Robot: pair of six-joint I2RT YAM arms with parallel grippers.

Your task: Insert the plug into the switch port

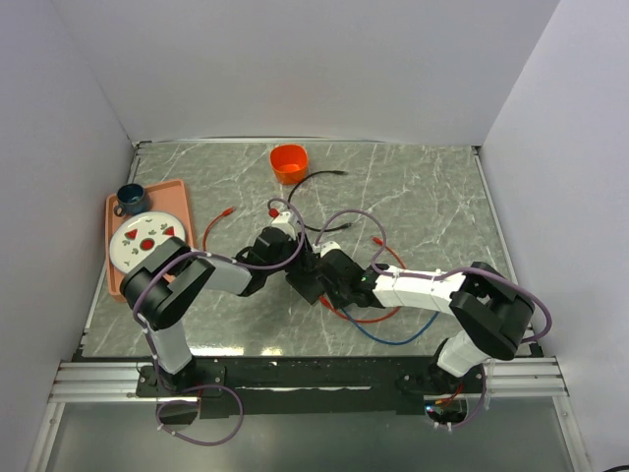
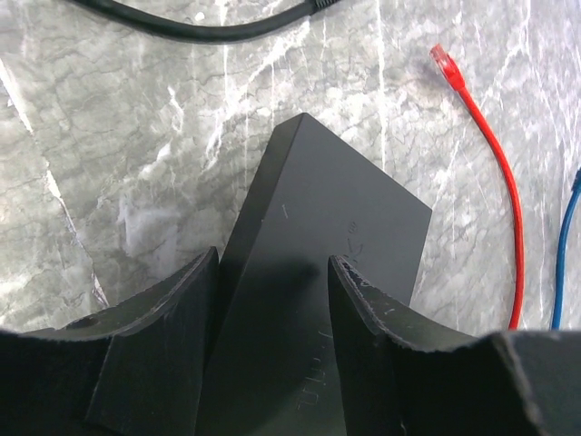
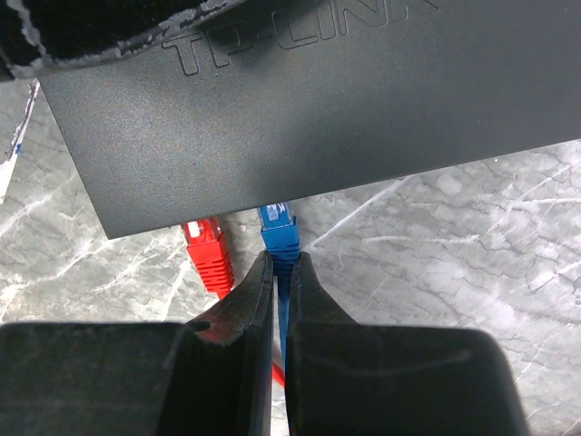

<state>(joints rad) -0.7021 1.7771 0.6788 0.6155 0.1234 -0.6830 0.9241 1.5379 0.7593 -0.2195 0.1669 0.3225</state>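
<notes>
The flat matte-black switch box point(image 3: 300, 100), marked TP-LINK, sits at table centre point(image 1: 307, 287) between both arms. My left gripper point(image 2: 272, 300) is shut on the box point(image 2: 318, 218), one finger on each side, with the box tilted up. My right gripper point(image 3: 281, 259) is shut on the blue plug point(image 3: 278, 229) just behind its head. The plug tip touches the box's near edge. The port opening itself is hidden under that edge. A red plug point(image 3: 207, 247) lies at the same edge, just left of the blue one.
An orange cup point(image 1: 289, 160) stands at the back. A tray point(image 1: 180, 200) at left holds a plate point(image 1: 145, 239) and a dark blue cup point(image 1: 130, 198). A black cable point(image 1: 319, 177), a red cable point(image 2: 497, 163) and a blue cable point(image 2: 567, 245) lie around the box.
</notes>
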